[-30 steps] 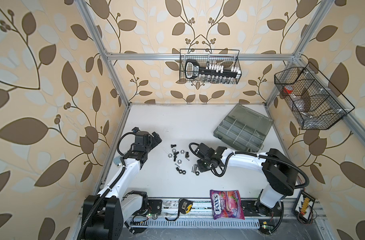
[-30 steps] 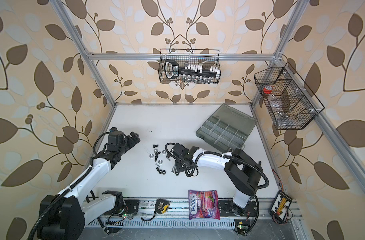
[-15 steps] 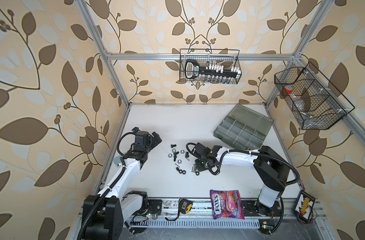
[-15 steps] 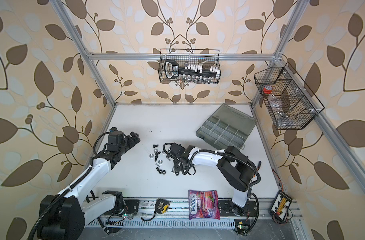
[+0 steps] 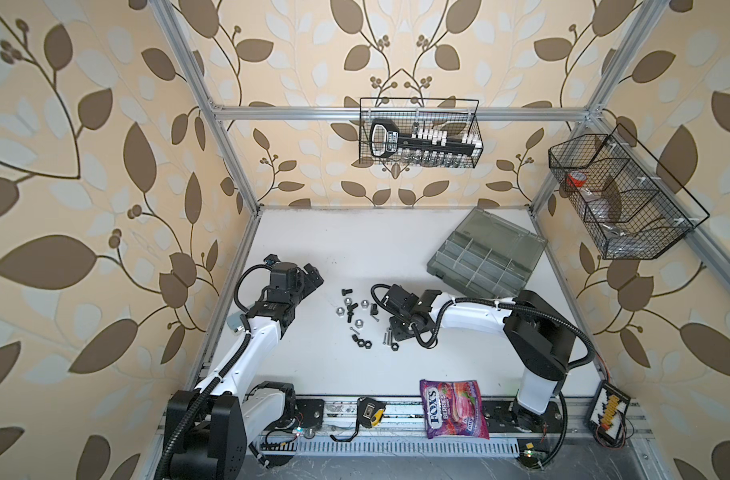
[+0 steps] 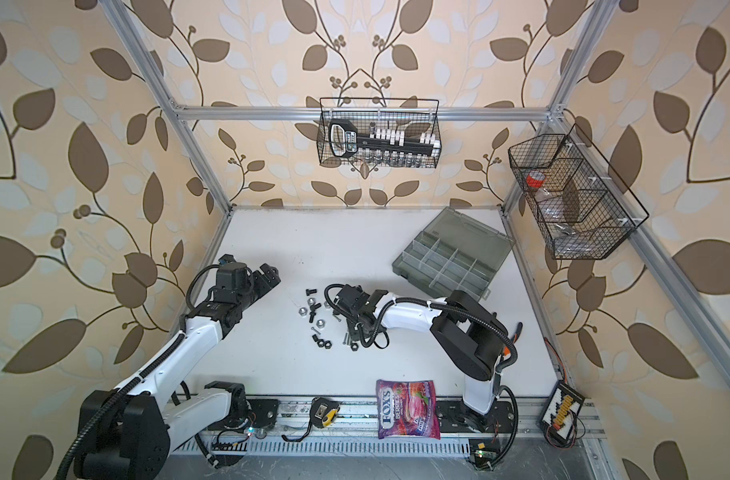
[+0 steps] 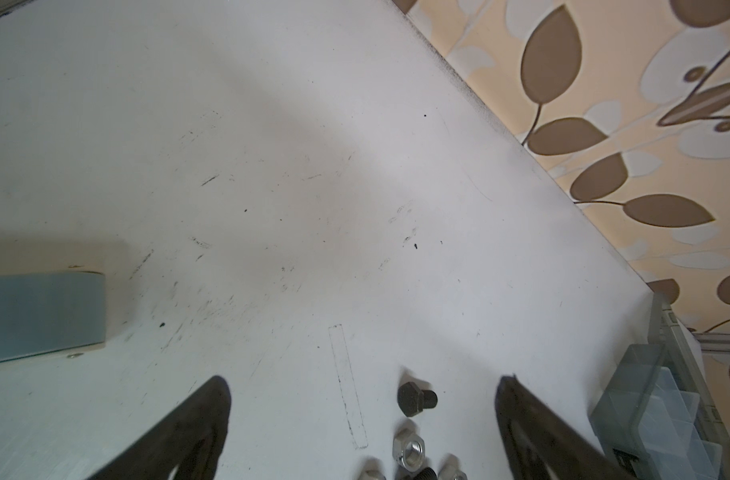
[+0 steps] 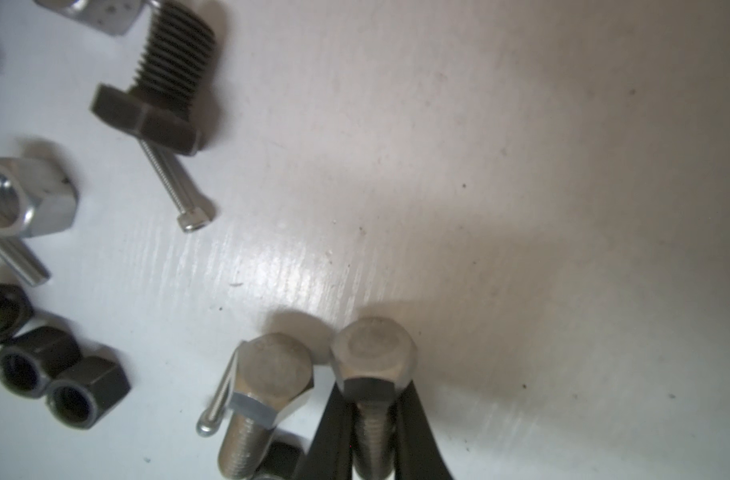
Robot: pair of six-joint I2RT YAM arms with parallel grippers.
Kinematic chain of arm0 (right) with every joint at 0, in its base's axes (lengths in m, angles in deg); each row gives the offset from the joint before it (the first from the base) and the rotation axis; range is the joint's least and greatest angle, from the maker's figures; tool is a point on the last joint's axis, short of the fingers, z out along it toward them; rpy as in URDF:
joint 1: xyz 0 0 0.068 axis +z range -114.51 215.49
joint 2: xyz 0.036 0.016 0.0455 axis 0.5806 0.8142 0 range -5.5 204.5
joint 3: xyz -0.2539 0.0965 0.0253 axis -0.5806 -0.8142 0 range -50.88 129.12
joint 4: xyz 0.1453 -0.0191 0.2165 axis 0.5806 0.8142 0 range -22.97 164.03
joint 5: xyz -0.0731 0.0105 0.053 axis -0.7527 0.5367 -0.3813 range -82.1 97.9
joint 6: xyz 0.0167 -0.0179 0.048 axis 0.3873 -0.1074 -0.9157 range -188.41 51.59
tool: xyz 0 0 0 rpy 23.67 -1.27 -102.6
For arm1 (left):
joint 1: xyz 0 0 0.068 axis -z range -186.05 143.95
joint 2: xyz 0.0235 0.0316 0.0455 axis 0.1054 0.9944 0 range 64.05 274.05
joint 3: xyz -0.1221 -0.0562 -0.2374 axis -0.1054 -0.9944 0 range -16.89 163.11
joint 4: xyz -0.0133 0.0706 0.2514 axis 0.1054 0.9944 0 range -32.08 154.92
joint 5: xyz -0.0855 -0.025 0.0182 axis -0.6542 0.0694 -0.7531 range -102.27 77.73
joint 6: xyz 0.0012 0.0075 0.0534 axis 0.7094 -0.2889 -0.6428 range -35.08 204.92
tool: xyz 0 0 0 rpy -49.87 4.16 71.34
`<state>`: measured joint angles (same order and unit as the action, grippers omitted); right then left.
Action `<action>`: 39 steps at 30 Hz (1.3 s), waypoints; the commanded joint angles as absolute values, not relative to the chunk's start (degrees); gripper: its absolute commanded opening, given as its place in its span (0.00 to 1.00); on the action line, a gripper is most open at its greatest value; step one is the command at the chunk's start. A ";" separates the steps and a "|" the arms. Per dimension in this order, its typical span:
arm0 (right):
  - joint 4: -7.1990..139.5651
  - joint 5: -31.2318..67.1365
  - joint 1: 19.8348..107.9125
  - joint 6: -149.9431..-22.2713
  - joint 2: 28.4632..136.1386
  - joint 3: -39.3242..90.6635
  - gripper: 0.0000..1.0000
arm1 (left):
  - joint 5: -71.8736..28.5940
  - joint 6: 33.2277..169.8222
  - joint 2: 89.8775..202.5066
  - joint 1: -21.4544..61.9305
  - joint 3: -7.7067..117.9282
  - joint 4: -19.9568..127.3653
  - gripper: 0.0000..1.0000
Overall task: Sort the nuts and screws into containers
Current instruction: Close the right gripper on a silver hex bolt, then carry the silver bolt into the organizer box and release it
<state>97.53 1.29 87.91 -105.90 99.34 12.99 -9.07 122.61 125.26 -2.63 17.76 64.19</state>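
Note:
Several screws and nuts (image 5: 355, 316) lie scattered mid-table in both top views. My right gripper (image 8: 373, 390) is down at the pile's right edge (image 5: 396, 332), shut on the threaded shaft of a silver hex-head screw (image 8: 373, 353). Beside that one lie a second silver screw (image 8: 267, 382), a thin screw (image 8: 217, 399), a black screw (image 8: 163, 91), a silver nut (image 8: 18, 199) and black nuts (image 8: 59, 374). The left gripper (image 7: 363, 388) hangs open and empty left of the pile (image 5: 313, 278), near a black screw (image 7: 415, 399). The grey containers box (image 5: 479, 266) sits open at back right.
A purple candy bag (image 5: 454, 409) and a tape measure (image 5: 369, 417) lie on the front rail. Wire baskets hang on the back wall (image 5: 417, 133) and right wall (image 5: 616, 195). A pale blue block (image 7: 39, 311) lies near the left gripper.
The right gripper's jaws have closed in on the silver hex-head screw's shaft, and its arm has shifted slightly left. The left arm has stayed still.

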 commanded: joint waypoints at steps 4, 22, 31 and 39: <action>99.21 0.30 85.29 -107.11 94.63 11.40 0.00 | -8.39 122.47 124.42 -2.40 19.95 64.78 0.99; 99.47 1.42 54.99 -105.32 69.36 0.69 0.00 | -9.01 122.42 124.61 -2.44 20.39 64.60 0.99; 97.78 1.92 44.25 -103.37 69.24 0.47 0.00 | -9.84 122.45 125.40 -2.43 20.83 64.25 0.99; 93.83 2.37 40.25 -102.91 72.34 0.18 0.00 | -10.09 122.51 125.57 -2.40 20.66 64.08 0.99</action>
